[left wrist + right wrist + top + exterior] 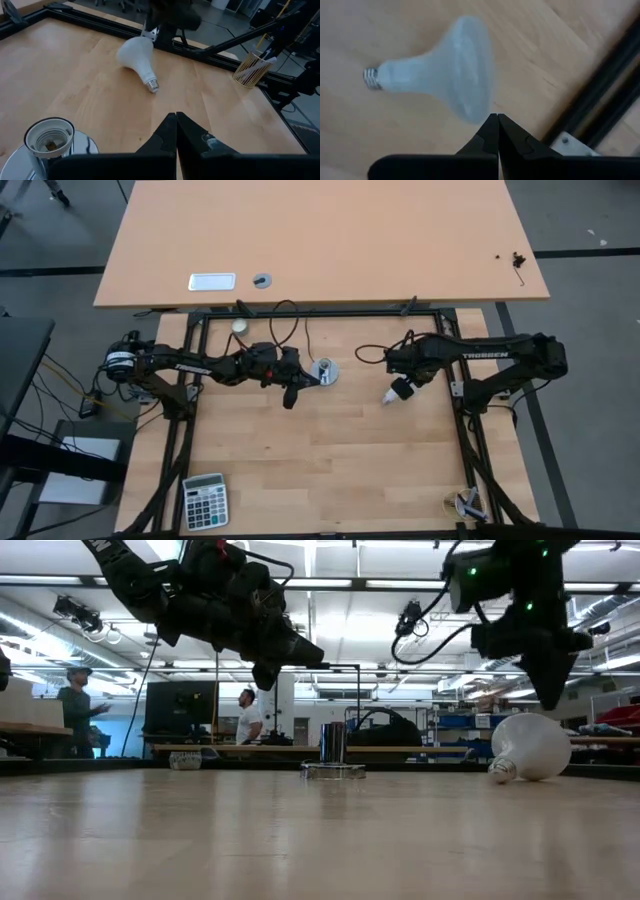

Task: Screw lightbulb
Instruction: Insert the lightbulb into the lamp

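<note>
Lightbulb on its side on wooden table, about 3 o'clock from table centre, screw base toward 8 o'clock, not facing socket. My right gripper hangs just above bulb's dome, fingers pressed together, holding nothing. My left gripper hovers at 8 o'clock of socket, fingers closed, empty. Calculator at table's 7 o'clock corner.

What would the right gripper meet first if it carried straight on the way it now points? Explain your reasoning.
Probably the lightbulb. The shut right gripper points down at the bulb's wide dome edge, which lies on its side on the table. Depth is unclear, so it could graze past the rim and reach the wood first.
</note>
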Robot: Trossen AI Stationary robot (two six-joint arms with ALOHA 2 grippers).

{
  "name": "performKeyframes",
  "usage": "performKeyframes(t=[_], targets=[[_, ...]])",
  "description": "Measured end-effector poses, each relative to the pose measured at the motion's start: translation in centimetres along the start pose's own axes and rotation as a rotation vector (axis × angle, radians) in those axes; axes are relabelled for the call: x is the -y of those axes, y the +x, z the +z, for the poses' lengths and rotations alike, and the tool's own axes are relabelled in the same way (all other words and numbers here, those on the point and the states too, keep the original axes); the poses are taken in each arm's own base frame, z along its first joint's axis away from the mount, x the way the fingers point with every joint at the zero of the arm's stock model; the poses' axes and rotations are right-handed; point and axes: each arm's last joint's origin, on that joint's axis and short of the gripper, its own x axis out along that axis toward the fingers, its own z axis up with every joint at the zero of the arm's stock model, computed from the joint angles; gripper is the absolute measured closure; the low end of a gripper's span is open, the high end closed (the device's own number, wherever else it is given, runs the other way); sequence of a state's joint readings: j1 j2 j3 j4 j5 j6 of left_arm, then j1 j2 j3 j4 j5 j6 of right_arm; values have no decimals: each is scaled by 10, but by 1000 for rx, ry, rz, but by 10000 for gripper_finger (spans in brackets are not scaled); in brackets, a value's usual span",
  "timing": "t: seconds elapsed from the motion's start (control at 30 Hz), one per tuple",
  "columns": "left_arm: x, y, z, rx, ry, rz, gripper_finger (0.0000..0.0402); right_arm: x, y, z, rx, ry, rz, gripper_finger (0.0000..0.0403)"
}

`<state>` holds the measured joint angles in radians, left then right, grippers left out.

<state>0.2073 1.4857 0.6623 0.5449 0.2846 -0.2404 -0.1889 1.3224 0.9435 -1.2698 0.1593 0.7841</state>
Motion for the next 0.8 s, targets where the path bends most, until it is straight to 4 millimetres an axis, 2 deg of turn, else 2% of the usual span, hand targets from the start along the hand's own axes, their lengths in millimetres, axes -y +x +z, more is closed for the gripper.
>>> performKeyframes(t=[0.2, 0.37, 0.47, 0.63, 0.8], targets=[[0, 0, 0, 3, 1, 4, 398, -10, 9, 16, 144, -55, 124, 394], [0, 0, 0, 6, 1, 7, 398, -18, 3, 30, 292, -179, 210, 394], [0, 0, 0, 6, -3, 10, 398, -22, -9, 35, 357, -234, 239, 394], [0, 0, 1, 6, -3, 10, 398, -31, -35, 30, 430, -236, 283, 391], [0, 0, 1, 7, -2, 11, 398, -44, -38, 19, 397, -110, 340, 361]])
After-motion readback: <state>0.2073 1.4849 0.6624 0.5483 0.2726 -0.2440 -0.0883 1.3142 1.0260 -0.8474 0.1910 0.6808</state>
